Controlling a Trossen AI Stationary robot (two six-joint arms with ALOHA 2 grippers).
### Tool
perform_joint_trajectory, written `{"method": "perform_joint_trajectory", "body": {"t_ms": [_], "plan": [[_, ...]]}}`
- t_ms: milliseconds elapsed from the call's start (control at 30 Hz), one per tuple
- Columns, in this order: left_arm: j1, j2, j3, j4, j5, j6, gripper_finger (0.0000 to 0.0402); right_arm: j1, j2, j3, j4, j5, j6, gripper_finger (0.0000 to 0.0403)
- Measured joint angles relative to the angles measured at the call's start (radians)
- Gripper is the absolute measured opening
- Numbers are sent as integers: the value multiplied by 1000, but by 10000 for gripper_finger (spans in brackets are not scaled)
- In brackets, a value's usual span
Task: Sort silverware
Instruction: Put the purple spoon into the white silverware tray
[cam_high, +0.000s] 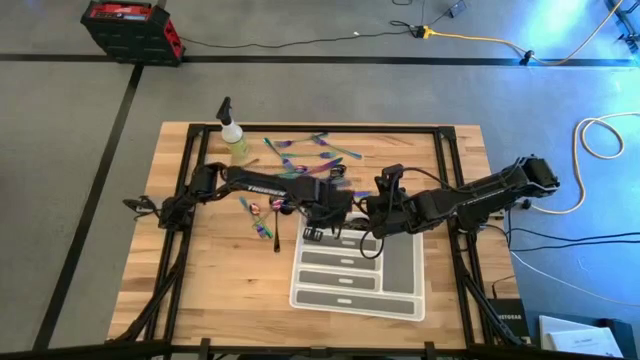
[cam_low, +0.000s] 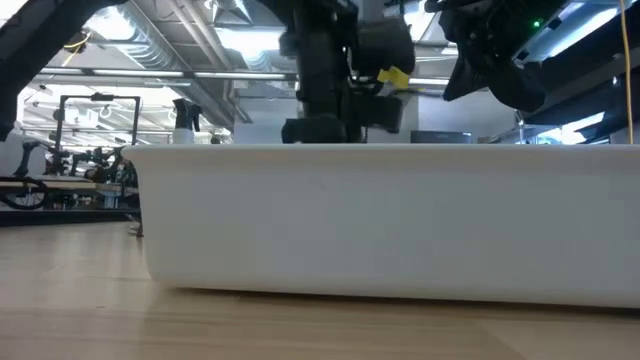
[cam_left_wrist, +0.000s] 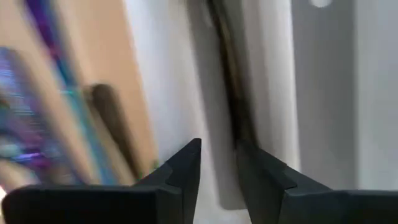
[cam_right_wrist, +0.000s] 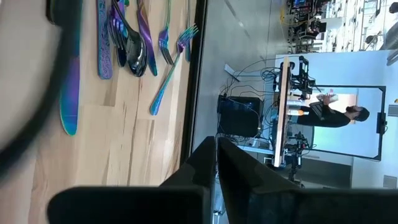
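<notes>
Iridescent silverware lies flat on the wooden table, one group (cam_high: 300, 158) at the far side and a smaller group (cam_high: 262, 218) left of the white-grey compartment tray (cam_high: 405, 300). My left gripper (cam_high: 318, 228) hangs over the tray's far left corner; in its wrist view its fingers (cam_left_wrist: 186, 168) stand a little apart with a dark slim piece (cam_left_wrist: 231, 93) between them. My right gripper (cam_high: 368, 225) hovers shut over the tray's far edge, holding nothing (cam_right_wrist: 216, 148). My left gripper is closing its two fingers around the dark slim piece of silverware, the piece showing just past the tips (cam_left_wrist: 239, 134). The fingers point steeply down from above. The piece runs on past the fingertips in a grey compartment of the tray; blur hides which end is which.
A yellow-green spray bottle (cam_high: 236, 140) stands at the table's far left. More rainbow forks and spoons (cam_right_wrist: 134, 43) show in the right wrist view. In the low view the tray's white wall (cam_low: 380, 220) fills the middle. A person (cam_right_wrist: 348, 115) stands far off in the room.
</notes>
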Motion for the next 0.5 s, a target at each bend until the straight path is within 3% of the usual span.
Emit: {"method": "perform_joint_trajectory", "body": {"t_ms": [167, 367, 500], "plan": [[-55, -15, 0, -9, -177, -88, 79, 1, 0, 0, 1, -14, 19, 0], [-119, -31, 0, -98, -523, -244, 69, 0, 0, 0, -2, -23, 42, 0], [-124, -59, 0, -153, -581, -333, 61, 0, 0, 0, -2, -41, 46, 0]]}}
